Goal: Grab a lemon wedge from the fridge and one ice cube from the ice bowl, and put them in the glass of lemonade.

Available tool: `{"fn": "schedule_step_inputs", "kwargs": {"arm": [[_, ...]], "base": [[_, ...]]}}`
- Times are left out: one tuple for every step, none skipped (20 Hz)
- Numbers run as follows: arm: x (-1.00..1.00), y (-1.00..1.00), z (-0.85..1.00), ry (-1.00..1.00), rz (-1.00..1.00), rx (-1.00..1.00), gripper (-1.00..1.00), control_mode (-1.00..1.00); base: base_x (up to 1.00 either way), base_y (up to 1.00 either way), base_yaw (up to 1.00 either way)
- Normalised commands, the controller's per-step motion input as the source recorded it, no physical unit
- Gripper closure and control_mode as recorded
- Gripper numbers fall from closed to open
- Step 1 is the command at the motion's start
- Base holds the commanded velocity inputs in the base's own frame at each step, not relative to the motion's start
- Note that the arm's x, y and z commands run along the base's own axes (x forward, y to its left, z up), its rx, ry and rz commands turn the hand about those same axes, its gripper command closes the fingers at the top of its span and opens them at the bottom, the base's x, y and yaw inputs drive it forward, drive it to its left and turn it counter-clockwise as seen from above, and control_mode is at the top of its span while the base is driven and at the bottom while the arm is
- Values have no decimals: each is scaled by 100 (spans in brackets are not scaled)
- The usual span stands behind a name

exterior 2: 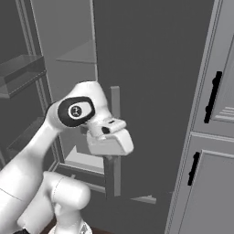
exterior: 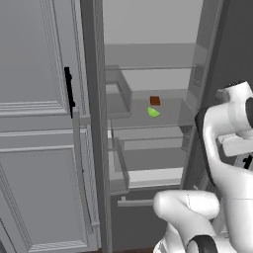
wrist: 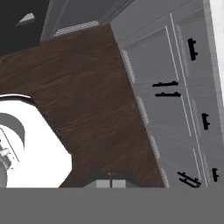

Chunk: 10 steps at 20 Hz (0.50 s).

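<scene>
The fridge [exterior: 148,54] stands open, its light grey shelves showing. The lemon wedge [exterior: 153,112], tiny and yellow-green, lies on a middle shelf just below a small brown cube [exterior: 154,100]. My gripper [wrist: 110,183] is well to the right of the open fridge, in front of its shut right door [exterior 2: 151,91] near the pale bar handle [exterior 2: 114,137]. It points down at the dark wooden floor, its fingertips together with nothing between them. The ice bowl and the glass of lemonade are out of view.
Panelled grey cupboards with black handles [exterior: 69,91] flank the fridge on the left, and more cupboards [exterior 2: 212,96] on the right. The open left fridge door [exterior: 94,123] juts toward me with its long bar handle [exterior: 81,173]. Wooden floor [wrist: 87,87] lies below the hand.
</scene>
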Motion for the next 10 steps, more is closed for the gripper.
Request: {"fn": "schedule_step_inputs", "kwargs": {"arm": [[-100,100,11,-1,0,-7,100,-100],[-100,100,20,-7,0,-9,100,-100],[-91,100,24,-16,0,-13,100,-100],[-69,100,33,-28,0,-16,100,-100],[-51,100,46,-37,1,-11,100,-100],[-46,100,58,-43,5,-11,100,-100],[-46,89,63,-45,7,-9,100,-100],[-59,45,67,-46,12,-2,100,-100],[-63,39,55,-48,15,0,100,-100],[-57,56,51,-50,18,-1,-100,-100]], "base": [[0,0,0],[0,0,0],[0,0,0],[0,0,0],[0,0,0],[0,0,0],[0,0,0],[0,0,0],[0,0,0],[0,0,0]]}}
